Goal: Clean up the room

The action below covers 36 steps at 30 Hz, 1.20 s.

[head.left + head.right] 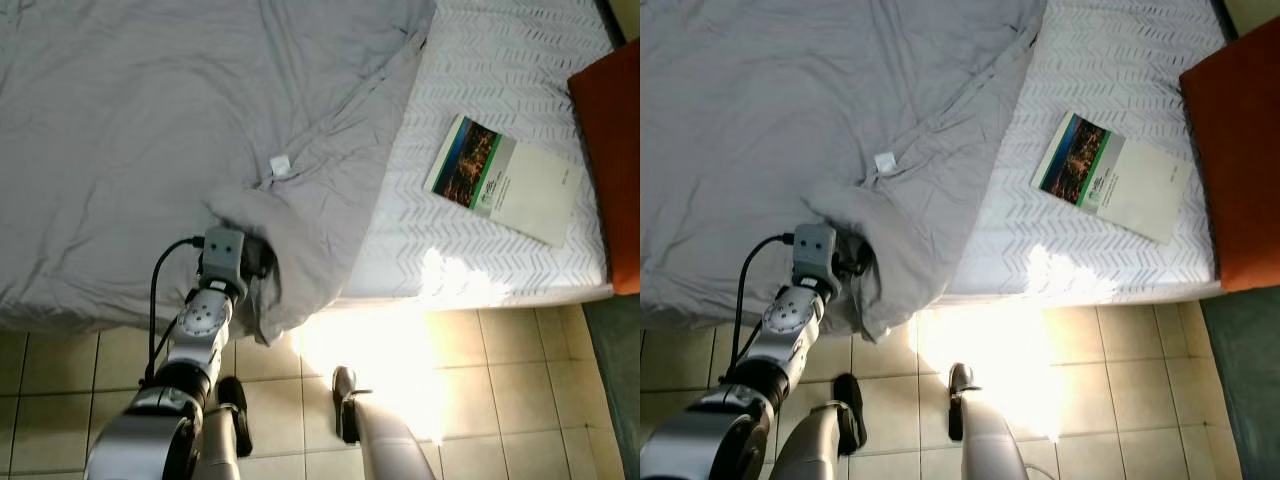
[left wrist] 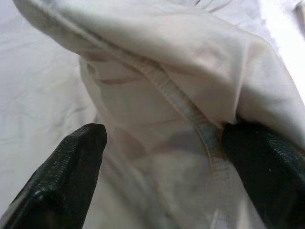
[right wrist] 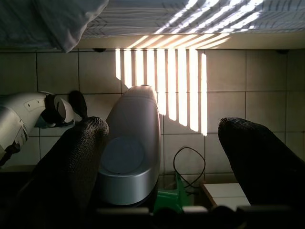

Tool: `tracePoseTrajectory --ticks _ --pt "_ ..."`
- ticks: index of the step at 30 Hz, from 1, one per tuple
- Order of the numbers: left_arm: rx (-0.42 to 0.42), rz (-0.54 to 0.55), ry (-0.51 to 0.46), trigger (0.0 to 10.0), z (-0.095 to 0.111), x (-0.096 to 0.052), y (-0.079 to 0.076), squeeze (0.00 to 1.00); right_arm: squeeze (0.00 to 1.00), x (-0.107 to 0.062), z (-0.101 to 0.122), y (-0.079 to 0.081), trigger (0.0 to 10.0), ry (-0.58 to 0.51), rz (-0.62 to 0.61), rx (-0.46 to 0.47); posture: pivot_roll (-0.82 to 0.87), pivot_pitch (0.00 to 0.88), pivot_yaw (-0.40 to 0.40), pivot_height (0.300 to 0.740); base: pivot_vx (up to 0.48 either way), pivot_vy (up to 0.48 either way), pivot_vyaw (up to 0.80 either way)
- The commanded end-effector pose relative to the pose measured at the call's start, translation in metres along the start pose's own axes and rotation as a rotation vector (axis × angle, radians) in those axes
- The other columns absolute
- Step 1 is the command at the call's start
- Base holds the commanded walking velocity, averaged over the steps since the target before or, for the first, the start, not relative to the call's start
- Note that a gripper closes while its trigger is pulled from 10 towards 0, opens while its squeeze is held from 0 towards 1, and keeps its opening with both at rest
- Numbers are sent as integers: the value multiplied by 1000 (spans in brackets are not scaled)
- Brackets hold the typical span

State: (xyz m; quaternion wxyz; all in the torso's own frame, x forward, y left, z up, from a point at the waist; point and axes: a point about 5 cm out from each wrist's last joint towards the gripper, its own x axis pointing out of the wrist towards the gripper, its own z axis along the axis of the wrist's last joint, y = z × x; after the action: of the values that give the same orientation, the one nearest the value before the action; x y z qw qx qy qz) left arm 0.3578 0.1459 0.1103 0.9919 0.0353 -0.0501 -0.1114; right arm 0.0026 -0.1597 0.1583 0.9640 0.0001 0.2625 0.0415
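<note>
Grey duvet (image 1: 150, 130) covers most of the bed, its loose corner folded over and hanging off the bed's near edge above the tiled floor (image 1: 500, 400). The left gripper (image 2: 162, 157) is at that hanging corner: in the head views the silver left arm reaches up from the floor side to the near edge, its wrist camera block just against the bunched fabric. In the left wrist view the jaws stand wide apart with a stitched hem of the duvet running between the two black fingers (image 2: 66, 171); the cloth lies in the gap but the fingers are not pressed onto it, so nothing is gripped. A small white tag (image 1: 280, 166) sits on the duvet a little further in from the near edge.

Beyond the duvet's slanted edge the white patterned mattress sheet (image 1: 480, 60) is bare, and a book (image 1: 503, 180) with a green and blue cover picture lies flat on it, towards the bed's right side and well apart from the duvet. An orange cushion (image 1: 610, 150) lies at the bed's right edge, just beside the book.

The right gripper (image 3: 162, 176) hangs high over the floor, its jaws wide apart and holding nothing, with striped sunlight on the tiles before the bed's near edge.
</note>
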Motion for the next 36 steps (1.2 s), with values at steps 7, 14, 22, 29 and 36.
tracePoseTrajectory --ticks 7,14,22,29,36 --pt "-62 -48 -50 10000 -8 -24 -16 0 0 3 -13 2 10000 25 14 7 -385 574 -76 740 0 0 0" --pt "-128 -63 -94 10000 5 -26 -32 0 0 3 -14 2 10000 22 13 5 -388 568 -80 740 0 0 0" --pt "-140 -44 -7 10000 -12 -25 -28 0 0 -1 -15 1 10000 38 7 -3 -406 580 -96 740 0 0 0" --pt "-96 35 106 10000 -33 -34 -10 0 0 -3 -17 -1 10000 53 10 -7 -407 589 -102 740 0 0 0" --pt "-54 169 259 10000 -51 -36 23 0 0 -8 -16 -1 10000 70 18 -17 -424 591 -124 740 0 0 0"
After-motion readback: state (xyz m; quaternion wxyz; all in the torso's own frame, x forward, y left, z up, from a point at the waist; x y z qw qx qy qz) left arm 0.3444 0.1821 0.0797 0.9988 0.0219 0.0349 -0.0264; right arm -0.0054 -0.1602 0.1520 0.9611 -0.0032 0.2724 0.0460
